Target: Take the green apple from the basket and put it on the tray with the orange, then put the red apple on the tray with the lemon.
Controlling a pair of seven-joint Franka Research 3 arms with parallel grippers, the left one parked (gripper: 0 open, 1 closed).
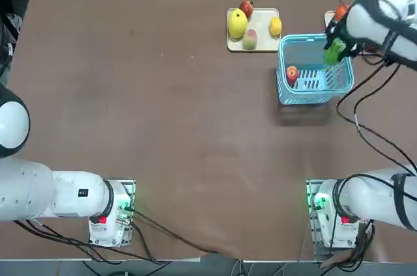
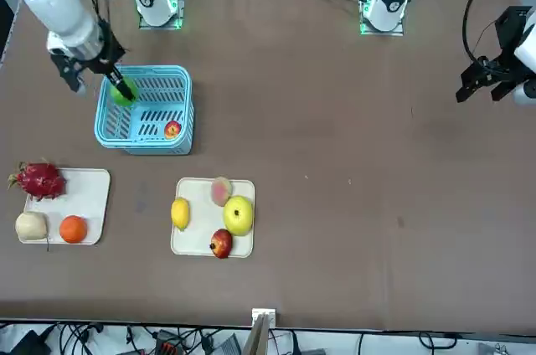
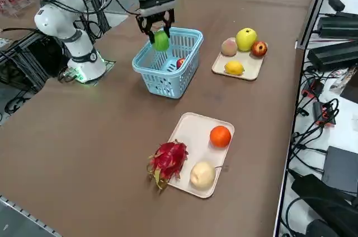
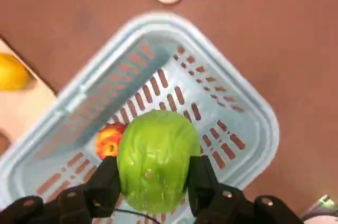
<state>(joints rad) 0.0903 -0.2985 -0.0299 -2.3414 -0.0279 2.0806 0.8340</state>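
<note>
My right gripper (image 4: 154, 182) is shut on the green apple (image 4: 154, 158) and holds it in the air above the light blue basket (image 4: 232, 102). The same apple (image 3: 161, 40) hangs over the basket's rim (image 3: 146, 72) in the right side view, and shows as a green patch (image 1: 335, 51) from overhead. The red apple (image 2: 172, 129) lies on the basket floor. Beyond the basket, the tray with the orange (image 2: 88, 204) carries the orange (image 2: 73, 228). The tray with the lemon (image 2: 201, 229) carries the lemon (image 2: 180, 213).
A magenta dragon fruit (image 2: 38, 180) and a pale round fruit (image 2: 30, 225) share the orange's tray. A large yellow-green fruit (image 2: 238, 214), a dull pinkish fruit (image 2: 221, 190) and a dark red fruit (image 2: 221, 243) share the lemon's tray. Cables trail from the arm bases.
</note>
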